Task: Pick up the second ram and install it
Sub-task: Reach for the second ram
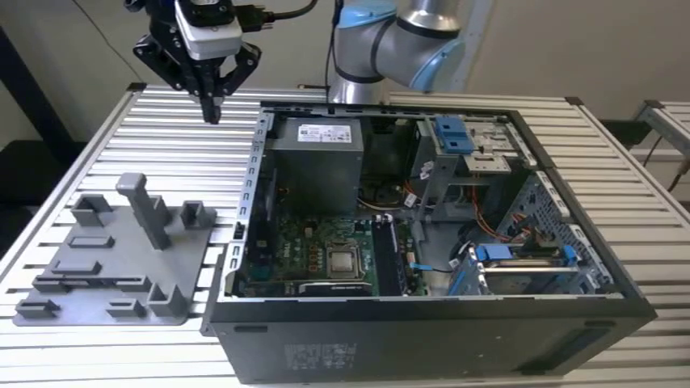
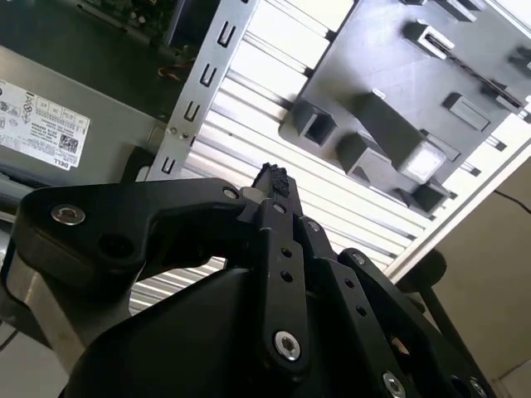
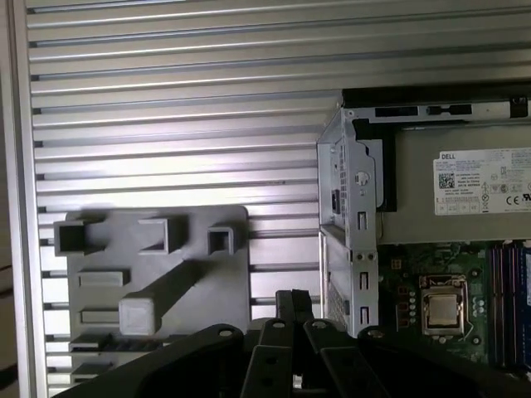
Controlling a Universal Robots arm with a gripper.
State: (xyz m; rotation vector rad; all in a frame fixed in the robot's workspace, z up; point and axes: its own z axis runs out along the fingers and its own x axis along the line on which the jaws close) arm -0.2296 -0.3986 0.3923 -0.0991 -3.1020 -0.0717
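Your gripper [image 1: 212, 113] hangs above the slatted table [image 1: 161, 149], fingers drawn together on nothing, just beside the open computer case [image 1: 431, 339]. Well apart from it, down on the grey fixture [image 1: 113, 257], a narrow dark strip looks like the second ram [image 1: 95, 282], though that isn't certain. I judge this the approach before pickup. Reaching the stick calls for parted fingers squared to its length.
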